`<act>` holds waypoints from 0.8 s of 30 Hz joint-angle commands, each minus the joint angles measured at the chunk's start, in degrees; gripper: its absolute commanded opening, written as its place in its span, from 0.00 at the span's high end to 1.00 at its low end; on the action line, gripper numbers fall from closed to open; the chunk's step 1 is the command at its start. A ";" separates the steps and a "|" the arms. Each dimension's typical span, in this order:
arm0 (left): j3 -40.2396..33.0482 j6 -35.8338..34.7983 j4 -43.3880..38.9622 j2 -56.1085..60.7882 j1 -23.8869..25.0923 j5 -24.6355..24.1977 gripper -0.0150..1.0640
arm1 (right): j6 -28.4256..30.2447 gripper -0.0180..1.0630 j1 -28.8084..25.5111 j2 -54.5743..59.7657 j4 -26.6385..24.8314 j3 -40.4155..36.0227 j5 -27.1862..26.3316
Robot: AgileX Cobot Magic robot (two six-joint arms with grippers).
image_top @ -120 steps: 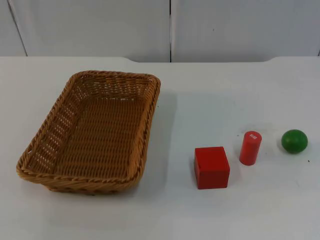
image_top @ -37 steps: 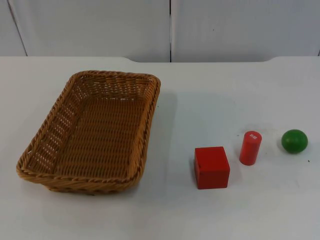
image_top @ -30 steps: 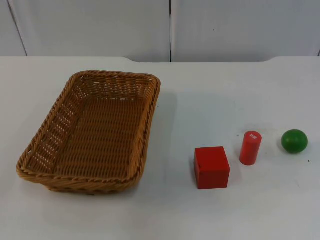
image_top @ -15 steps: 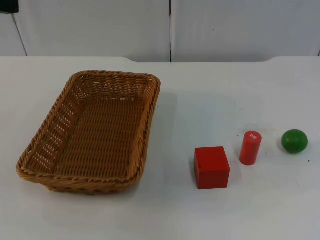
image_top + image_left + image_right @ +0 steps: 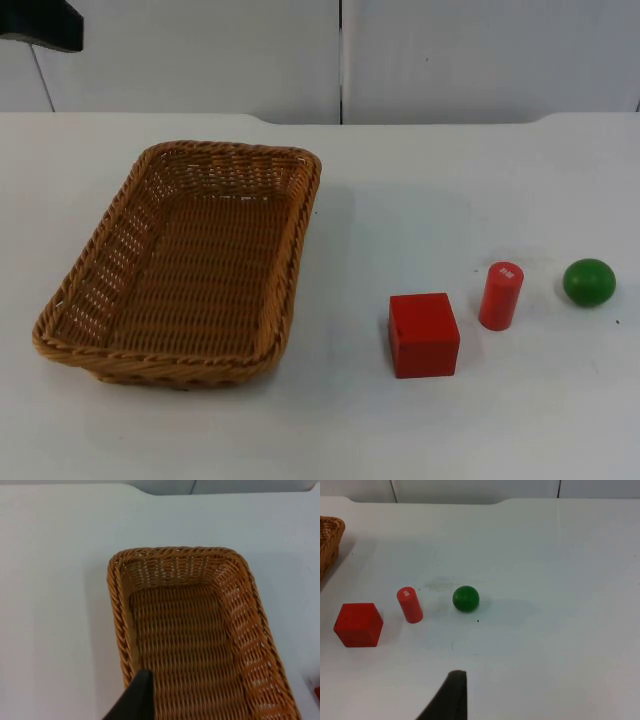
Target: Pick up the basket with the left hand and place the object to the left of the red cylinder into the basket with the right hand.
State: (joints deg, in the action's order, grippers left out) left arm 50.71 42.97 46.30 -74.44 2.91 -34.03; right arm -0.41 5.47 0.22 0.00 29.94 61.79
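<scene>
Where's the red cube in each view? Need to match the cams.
Top view: the red cube stands on the table right of the basket, just left of the red cylinder.
Left wrist view: only a red sliver of it at the right edge; that camera looks onto the basket.
Right wrist view: the red cube stands beside the red cylinder, opposite the green ball.
Shared landmark: the basket, whose rim is in all three views.

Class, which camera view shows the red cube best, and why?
The right wrist view: the red cube stands whole and large beside the red cylinder. The top view shows it whole but smaller. The left wrist view catches a red sliver past the basket.
</scene>
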 commanded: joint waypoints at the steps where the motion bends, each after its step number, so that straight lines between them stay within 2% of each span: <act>1: 1.33 0.53 0.94 -1.62 -0.29 0.05 0.01 | -0.16 0.01 -0.08 -0.22 0.00 -0.37 0.07; 10: 5.16 0.79 0.93 -10.41 -2.08 0.07 0.01 | -0.16 0.01 -0.08 -0.22 0.00 -0.37 0.07; 20: 8.98 1.75 -1.08 -18.63 -3.49 2.73 0.01 | -0.16 0.01 -0.08 -0.22 0.00 -0.37 0.07; 24: 11.47 -2.05 -3.95 -23.02 -3.49 3.65 0.01 | -0.16 0.01 -0.08 -0.22 0.00 -0.37 0.07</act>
State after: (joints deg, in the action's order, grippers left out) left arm 60.70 43.57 43.94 -95.80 -0.27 -31.65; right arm -0.41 5.47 0.22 0.00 29.94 61.79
